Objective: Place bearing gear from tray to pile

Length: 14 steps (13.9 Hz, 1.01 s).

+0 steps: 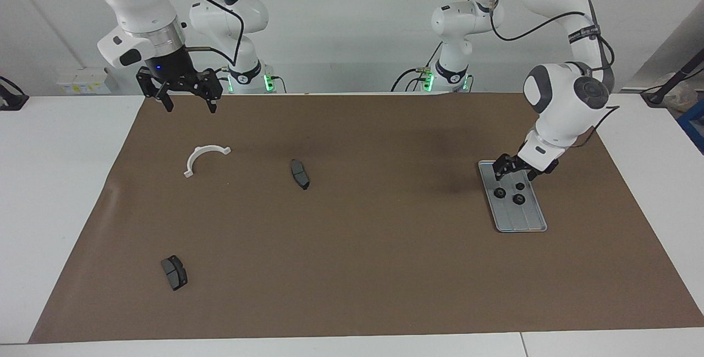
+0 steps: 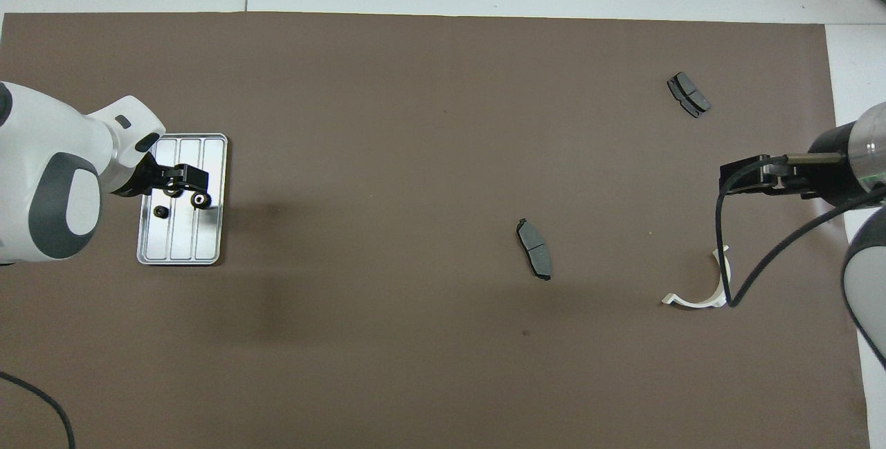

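The silver ridged tray (image 1: pixel 523 219) (image 2: pixel 181 241) lies toward the left arm's end of the brown mat. Three small black bearing gears sit on it: one (image 1: pixel 499 192) (image 2: pixel 201 199), one (image 1: pixel 517 198) partly under the gripper in the overhead view, and a smaller one (image 1: pixel 520 186) (image 2: pixel 160 212). My left gripper (image 1: pixel 515 174) (image 2: pixel 188 183) hangs open above the middle of the tray, holding nothing. The pile is scattered: a white bracket (image 1: pixel 204 157) (image 2: pixel 699 297) and two dark brake pads (image 1: pixel 300 174) (image 1: pixel 174 272). My right gripper (image 1: pixel 190 107) (image 2: pixel 727 176) waits open above the mat's edge by the bracket.
The brown mat (image 1: pixel 385 269) covers most of the white table. In the overhead view one brake pad (image 2: pixel 534 249) lies mid-mat and the other (image 2: pixel 688 95) farther from the robots. A black cable (image 2: pixel 761 262) droops from the right arm over the bracket.
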Each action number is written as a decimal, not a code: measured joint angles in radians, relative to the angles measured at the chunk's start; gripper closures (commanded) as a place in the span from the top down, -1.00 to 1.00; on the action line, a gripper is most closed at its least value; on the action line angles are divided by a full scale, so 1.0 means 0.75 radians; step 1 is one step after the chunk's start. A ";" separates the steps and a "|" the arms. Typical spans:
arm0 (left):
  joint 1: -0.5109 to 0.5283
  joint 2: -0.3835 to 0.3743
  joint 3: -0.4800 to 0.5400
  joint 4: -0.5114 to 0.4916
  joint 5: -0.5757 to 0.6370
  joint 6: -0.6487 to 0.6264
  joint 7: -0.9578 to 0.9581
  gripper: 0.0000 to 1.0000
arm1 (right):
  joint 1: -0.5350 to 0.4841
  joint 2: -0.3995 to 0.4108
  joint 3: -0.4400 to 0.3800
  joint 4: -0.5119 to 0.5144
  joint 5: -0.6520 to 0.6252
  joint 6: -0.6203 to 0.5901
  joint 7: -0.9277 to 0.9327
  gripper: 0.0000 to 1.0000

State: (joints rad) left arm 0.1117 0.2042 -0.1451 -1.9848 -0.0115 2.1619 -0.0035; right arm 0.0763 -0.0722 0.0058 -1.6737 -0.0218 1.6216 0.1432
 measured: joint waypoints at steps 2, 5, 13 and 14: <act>-0.005 0.053 -0.003 -0.006 0.000 0.061 -0.092 0.69 | 0.000 0.000 0.000 0.000 0.000 0.000 0.000 1.00; -0.005 0.072 -0.002 -0.055 0.000 0.083 -0.203 0.41 | 0.000 0.000 0.000 0.000 0.000 0.000 0.000 1.00; -0.002 0.064 0.000 -0.120 -0.001 0.153 -0.474 0.27 | 0.000 0.000 0.000 0.000 0.000 0.000 0.000 1.00; 0.000 0.064 0.003 -0.123 -0.001 0.173 -0.483 0.27 | 0.000 0.000 0.000 0.000 0.000 0.000 0.000 1.00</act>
State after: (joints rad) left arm 0.1115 0.2519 -0.1429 -2.0771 -0.0123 2.2913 -0.3654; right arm 0.0763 -0.0722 0.0058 -1.6738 -0.0218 1.6216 0.1432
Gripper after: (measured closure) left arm 0.361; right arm 0.000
